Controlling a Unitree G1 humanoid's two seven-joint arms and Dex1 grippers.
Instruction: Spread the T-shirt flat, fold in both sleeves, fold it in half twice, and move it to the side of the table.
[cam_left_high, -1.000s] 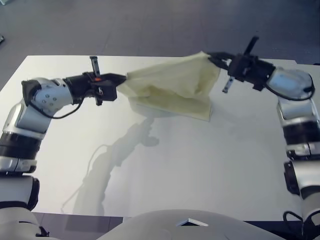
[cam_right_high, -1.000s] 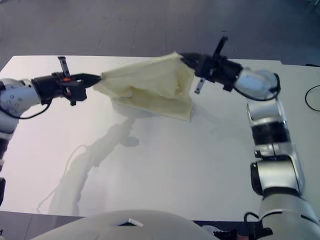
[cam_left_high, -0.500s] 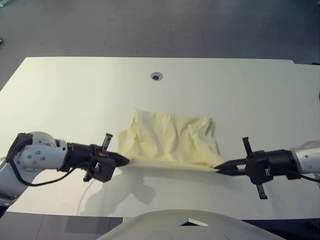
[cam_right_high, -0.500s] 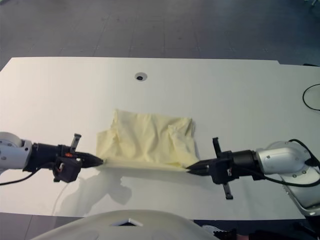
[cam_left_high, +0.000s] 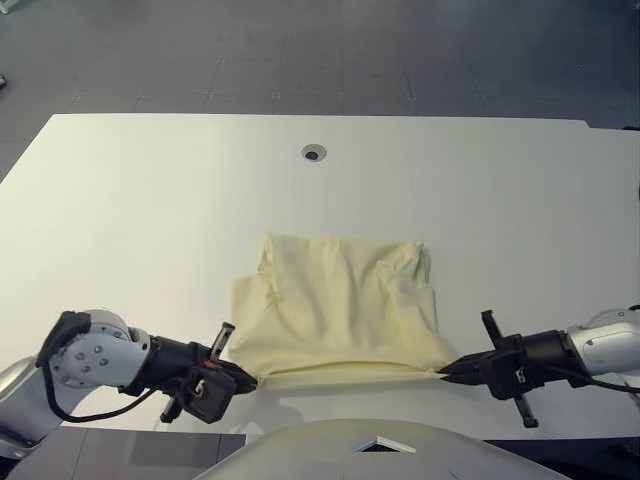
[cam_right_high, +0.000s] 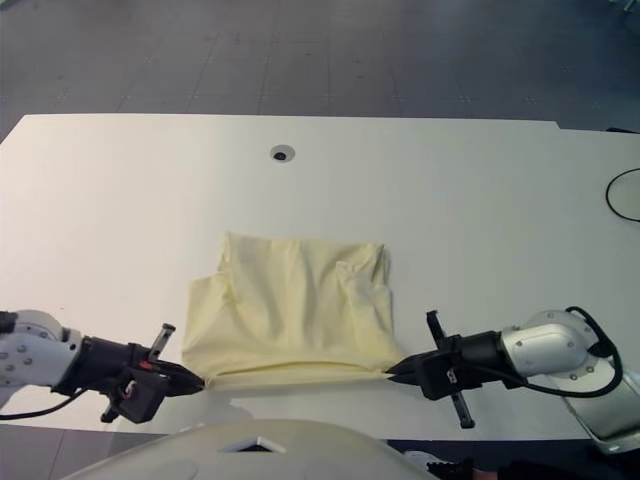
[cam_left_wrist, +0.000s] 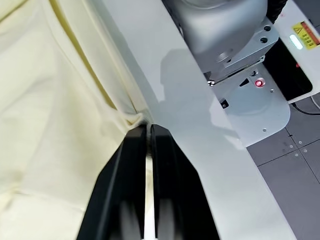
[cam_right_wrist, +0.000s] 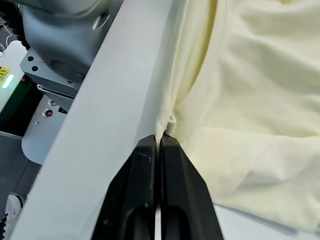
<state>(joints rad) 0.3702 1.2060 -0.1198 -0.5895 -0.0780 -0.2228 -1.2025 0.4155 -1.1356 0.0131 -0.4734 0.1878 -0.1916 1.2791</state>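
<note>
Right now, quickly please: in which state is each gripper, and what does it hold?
The left gripper is shut on the T-shirt, at its near left corner.
The right gripper is shut on the T-shirt, at its near right corner.

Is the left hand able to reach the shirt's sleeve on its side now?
Probably, after letting go: the left hand is shut on a hem corner of the T-shirt, and nothing blocks the left sleeve.

The T-shirt (cam_left_high: 335, 310) — both near corners hidden between clamped fingers (cam_left_wrist: 127, 175).
</note>
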